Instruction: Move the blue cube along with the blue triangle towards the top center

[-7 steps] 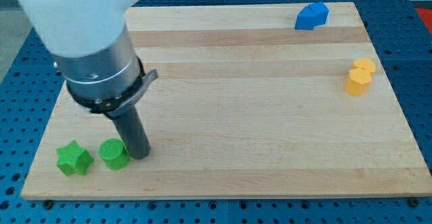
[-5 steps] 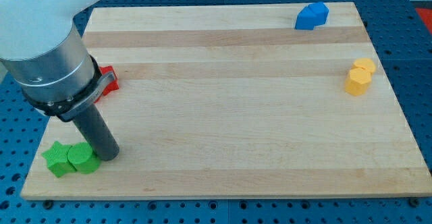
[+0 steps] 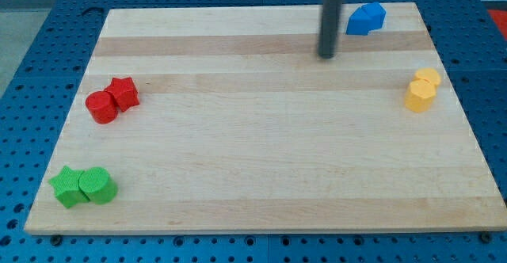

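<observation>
Two blue blocks sit pressed together at the view's top right: the blue triangle (image 3: 360, 21) on the left and the blue cube (image 3: 375, 12) on the right, their shapes hard to separate. My tip (image 3: 326, 56) rests on the board left of and below the blue pair, a short gap away, not touching them. The rod rises straight to the view's top edge.
A red cylinder (image 3: 101, 107) and red star (image 3: 123, 93) touch at the view's left. A green star (image 3: 66, 188) and green cylinder (image 3: 97, 185) touch at the bottom left. Two yellow blocks (image 3: 422, 89) sit at the right edge of the wooden board (image 3: 261, 136).
My tip has left the green blocks at the bottom left and moved far up and right, beside the blue pair. The green blocks were pushed left together. The red blocks are now uncovered.
</observation>
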Action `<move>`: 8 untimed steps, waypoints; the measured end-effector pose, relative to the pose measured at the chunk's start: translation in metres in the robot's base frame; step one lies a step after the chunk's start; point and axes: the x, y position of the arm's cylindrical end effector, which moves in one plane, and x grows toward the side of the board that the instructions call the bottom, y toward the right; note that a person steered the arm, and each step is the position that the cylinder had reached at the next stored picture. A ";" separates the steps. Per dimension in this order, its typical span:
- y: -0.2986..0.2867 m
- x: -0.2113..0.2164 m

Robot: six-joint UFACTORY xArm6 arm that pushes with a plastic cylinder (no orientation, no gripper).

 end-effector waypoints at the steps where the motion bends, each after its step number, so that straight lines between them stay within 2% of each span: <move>1: 0.094 -0.008; 2: 0.163 -0.033; 3: 0.173 -0.095; 4: 0.155 -0.110; 5: 0.113 -0.099; 7: 0.020 -0.045; 8: -0.010 -0.038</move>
